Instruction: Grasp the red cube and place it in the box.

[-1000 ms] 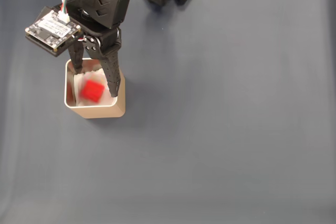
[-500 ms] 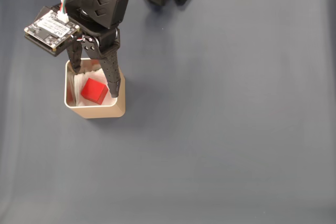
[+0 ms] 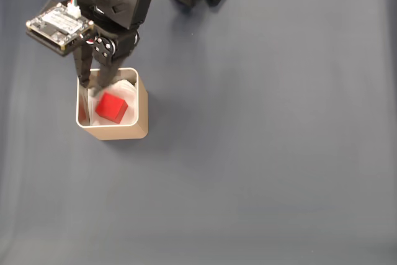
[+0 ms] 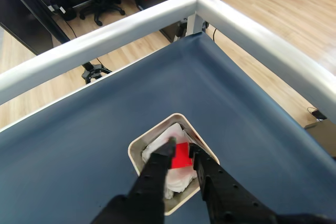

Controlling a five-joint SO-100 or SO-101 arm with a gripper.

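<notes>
red cube (image 3: 111,107) — in box (image 3: 141,100) | gripper (image 3: 93,85) above, parted, empty

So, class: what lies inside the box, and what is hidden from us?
Inside the box sits the red cube on crumpled white paper. The hand covers part of the paper, and the box floor beneath cannot be seen.

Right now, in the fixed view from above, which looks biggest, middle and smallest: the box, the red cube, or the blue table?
1. blue table
2. box
3. red cube
</notes>
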